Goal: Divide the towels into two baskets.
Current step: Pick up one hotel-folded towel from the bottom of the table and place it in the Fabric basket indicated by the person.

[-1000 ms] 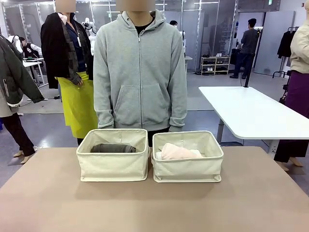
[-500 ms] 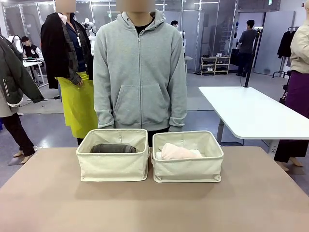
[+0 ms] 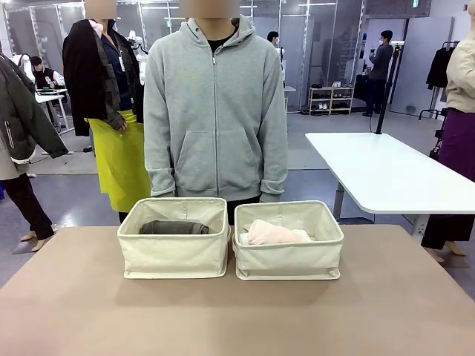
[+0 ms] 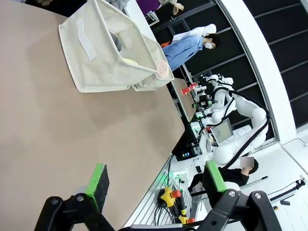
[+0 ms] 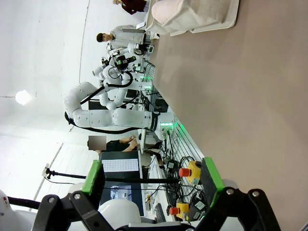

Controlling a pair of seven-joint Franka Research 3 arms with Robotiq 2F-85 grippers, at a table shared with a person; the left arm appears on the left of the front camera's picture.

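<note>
Two baskets are sitting side by side, nearly touching, at the far edge of the table [image 3: 237, 319] in front of a person in a grey hoodie [image 3: 215, 111]. The left basket [image 3: 174, 252] is holding the grey towel [image 3: 174, 228], lying lengthwise against its far wall; in the left wrist view a pale yellow roll [image 4: 137, 63] is showing inside a basket beside a grey one. The right basket [image 3: 289, 256] is holding the pink towel [image 3: 269, 233], with a strip of the white towel [image 3: 303, 235] showing just beside it. The left gripper [image 4: 156, 180] is hanging wide open and empty above bare table, well apart from the baskets; the right gripper [image 5: 153, 175] is likewise standing fully open with nothing between its pads. Judged from this layout, the division is appearing complete, two rolls to each basket, so the step in hand is amounting to keeping clear. Doing that well is meaning holding both arms back over the near side of the table, jaws open, and avoiding any sweep toward the soft fabric walls, which are likely to buckle or slide under a light nudge. Should a roll be needing reseating, a top-down approach across its short axis is looking safest.
</note>
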